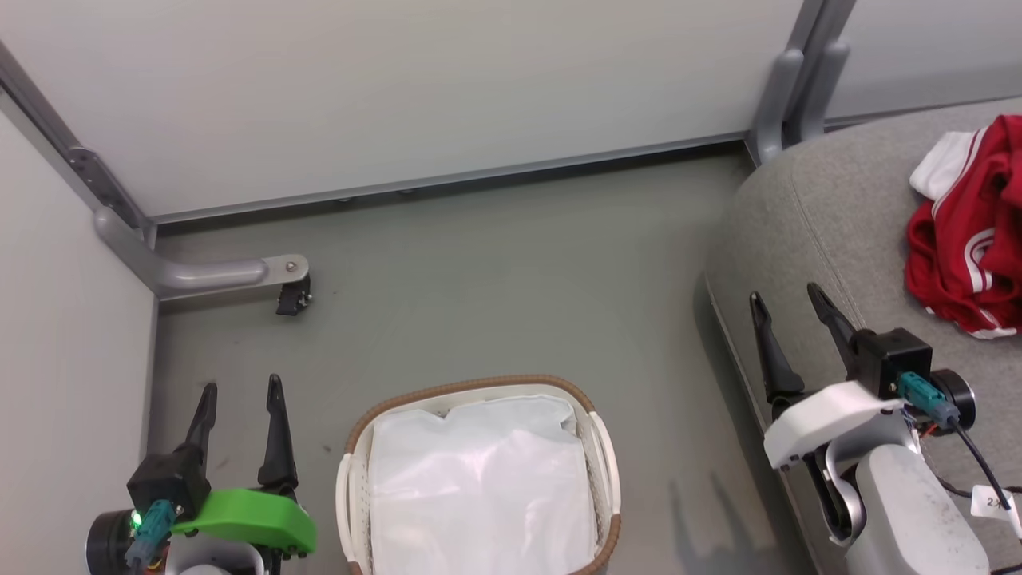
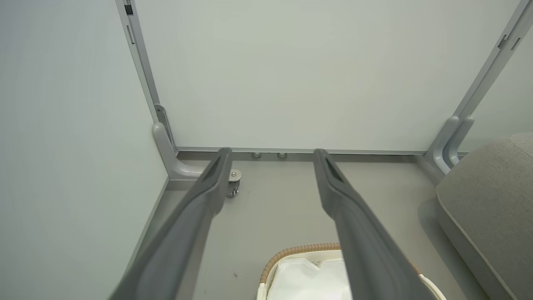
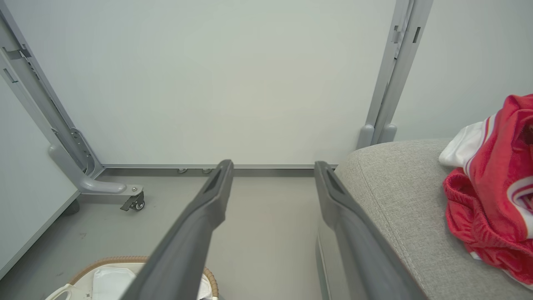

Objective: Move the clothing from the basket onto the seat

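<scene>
**Gripper state.** The left gripper [image 1: 242, 385] has its fingers spread with nothing between them. The right gripper [image 1: 784, 292] is likewise spread and empty.

**Location of task items.** The clothing [image 1: 970, 231] lies in a crumpled red heap with white trim on the seat [image 1: 822, 216], ahead of the right gripper's fingertips and off to their right, apart from them. The right gripper hovers over the seat's rounded near edge. The basket [image 1: 479, 383] stands on the floor between the two grippers, just right of the left gripper and behind its fingertips. In the basket, the white liner [image 1: 479, 471] shows with no red fabric on it. Whether anything lies beneath the liner cannot be told.

**Governing relation.** The right arm is the nearer one to the clothing; the left gripper is well apart from it, with the basket in between. The heap runs off the picture's edge, so its long axis cannot be fixed.

**Assessment.** The transfer appears not to have begun, judging from the bare liner.
</scene>
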